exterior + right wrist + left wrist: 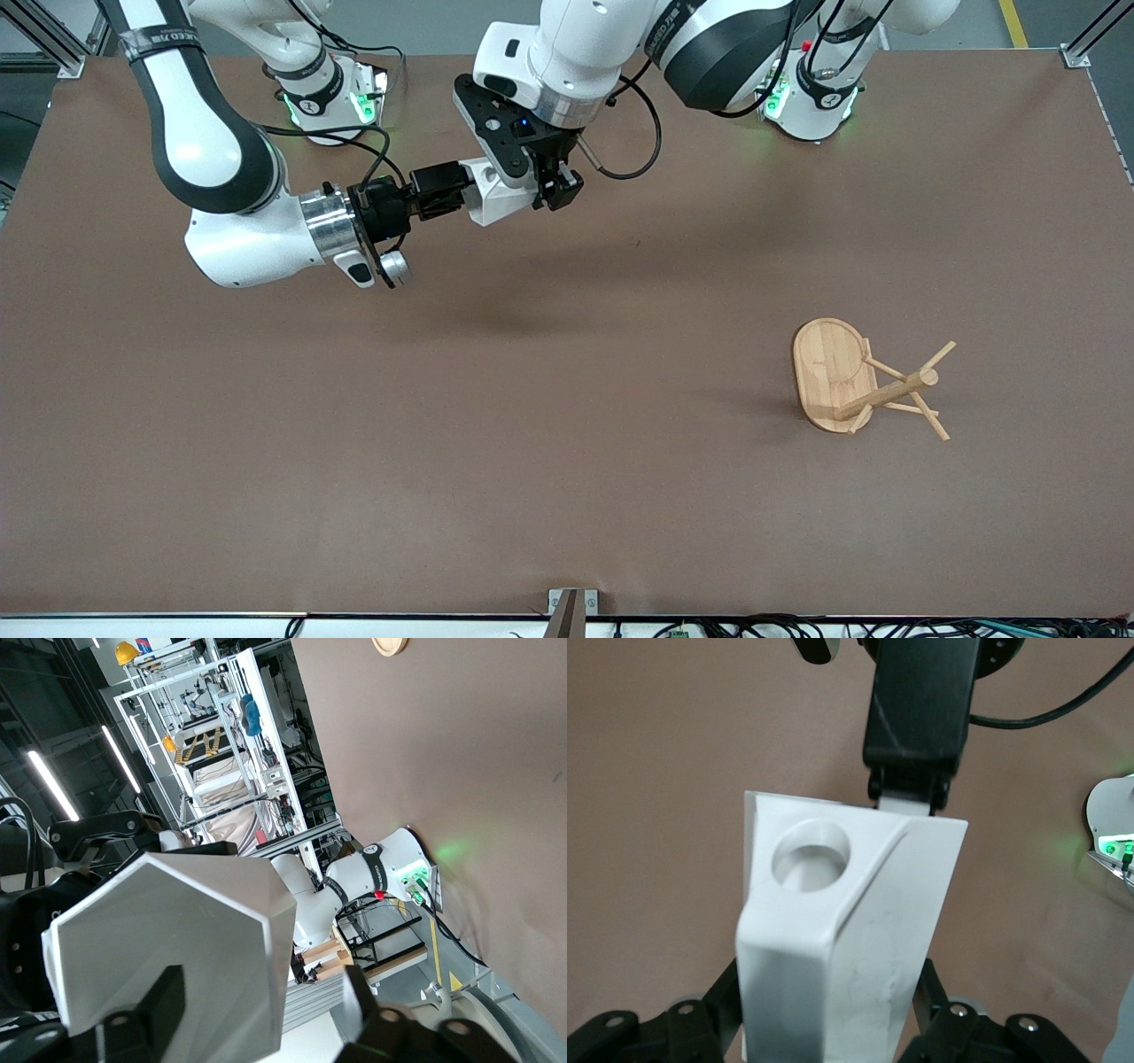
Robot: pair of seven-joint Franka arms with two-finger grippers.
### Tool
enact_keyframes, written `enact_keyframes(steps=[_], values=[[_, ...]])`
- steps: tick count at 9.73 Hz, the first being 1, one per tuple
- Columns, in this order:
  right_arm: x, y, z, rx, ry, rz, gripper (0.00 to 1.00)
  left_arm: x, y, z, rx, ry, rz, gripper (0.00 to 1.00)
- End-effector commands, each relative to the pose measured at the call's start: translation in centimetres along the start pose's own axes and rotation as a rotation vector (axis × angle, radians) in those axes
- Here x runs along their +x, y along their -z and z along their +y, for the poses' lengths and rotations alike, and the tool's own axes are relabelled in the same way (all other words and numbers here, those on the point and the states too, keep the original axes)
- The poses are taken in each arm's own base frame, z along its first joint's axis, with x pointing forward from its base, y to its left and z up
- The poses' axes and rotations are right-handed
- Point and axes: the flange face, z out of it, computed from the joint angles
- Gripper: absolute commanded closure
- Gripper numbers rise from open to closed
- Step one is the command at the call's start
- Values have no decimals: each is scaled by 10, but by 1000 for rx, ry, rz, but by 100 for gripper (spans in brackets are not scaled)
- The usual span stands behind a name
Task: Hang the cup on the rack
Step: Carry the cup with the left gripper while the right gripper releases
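Observation:
The white faceted cup (490, 190) is held in the air over the table's part near the robots' bases. My left gripper (554, 188) is shut on it; in the left wrist view its fingers (930, 992) press both sides of the cup (833, 930), and the handle tab's round hole faces the camera. My right gripper (456, 189) is at the cup's other end, open: in the right wrist view (257, 992) one finger (354, 992) stands clear of the cup (177, 930). The bamboo rack (873, 385) stands upright toward the left arm's end, nearer the front camera.
The brown table (532, 443) carries only the rack. The rack's oval base (828, 363) lies flat and its pegs spread out around the upright post. A small metal bracket (567, 607) sits at the table's front edge.

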Motion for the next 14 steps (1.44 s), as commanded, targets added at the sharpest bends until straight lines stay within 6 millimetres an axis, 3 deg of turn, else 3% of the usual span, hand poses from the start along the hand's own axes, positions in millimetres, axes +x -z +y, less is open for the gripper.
enact_keyframes(steps=[1, 4, 5, 7, 9, 11, 12, 14], values=[[-4, 31, -11, 7, 13, 39, 0, -4, -16, -23, 13, -11, -40, 99], [-4, 112, -39, -153, -54, 135, 0, -10, -12, -65, 49, -3, -40, 99], [-11, 151, -48, -236, -102, 187, 0, -13, -8, -71, 91, 14, -57, 99], [-32, 226, -36, -507, -172, 307, 0, -39, 22, -104, 143, 229, -128, 99], [-57, 291, -22, -853, -226, 430, 0, -56, 49, -115, 194, 417, -148, 99], [-81, 331, -45, -1137, -185, 555, 0, -74, 67, -148, 215, 557, -146, 99], [-86, 339, -59, -1236, -175, 574, 0, -89, 75, -166, 242, 608, -153, 99], [-109, 353, -109, -1283, -157, 618, 0, -111, 63, -203, 250, 676, -157, 99]])
